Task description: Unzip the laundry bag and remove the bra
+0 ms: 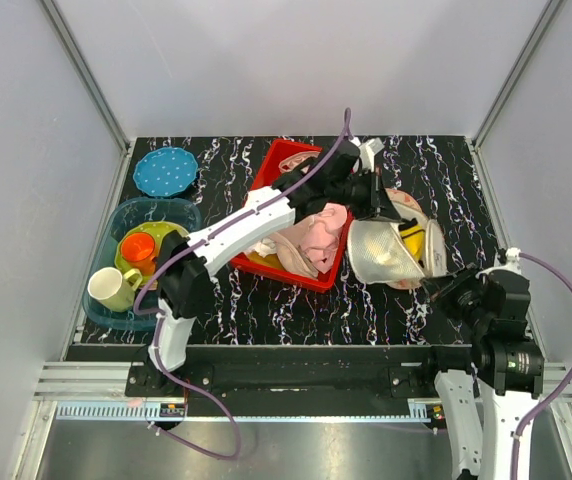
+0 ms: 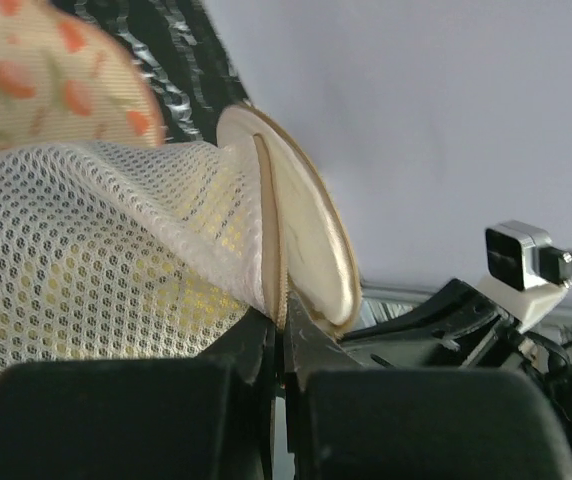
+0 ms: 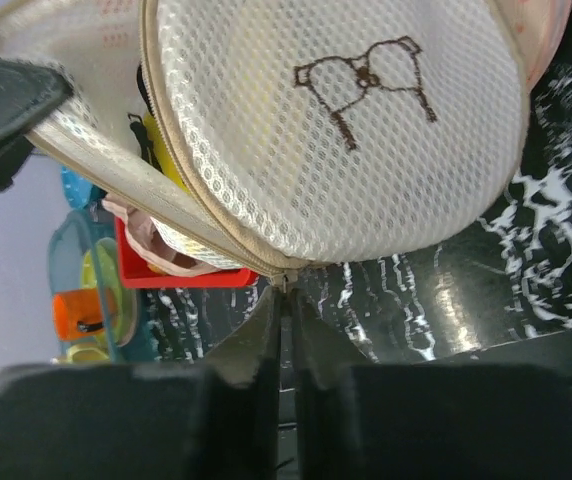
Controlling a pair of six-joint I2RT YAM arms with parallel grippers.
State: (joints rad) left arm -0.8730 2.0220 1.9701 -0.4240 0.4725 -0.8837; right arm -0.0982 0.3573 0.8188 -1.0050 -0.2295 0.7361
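The cream mesh laundry bag [image 1: 381, 252] is held up in the air right of the table's centre, its zip partly open. The navy and yellow bra [image 1: 412, 238] shows through the gap; it also shows in the right wrist view [image 3: 154, 140]. My left gripper [image 1: 376, 198] is shut on the bag's zip edge [image 2: 271, 250] at the far side, the edge pinched between its fingertips. My right gripper [image 1: 443, 287] is shut on the zip pull [image 3: 286, 281] at the bag's near right corner. The bag fills the right wrist view [image 3: 346, 130], with a brown bra outline stitched on its face.
A flat peach pad [image 1: 406, 203] with small triangles lies under the bag. A red bin [image 1: 266, 180] holds pale pink garments [image 1: 316, 236]. A teal tub [image 1: 126, 215] at left holds an orange cup, green dish and cream mug [image 1: 112, 288]. A blue dotted plate [image 1: 166, 171] lies behind.
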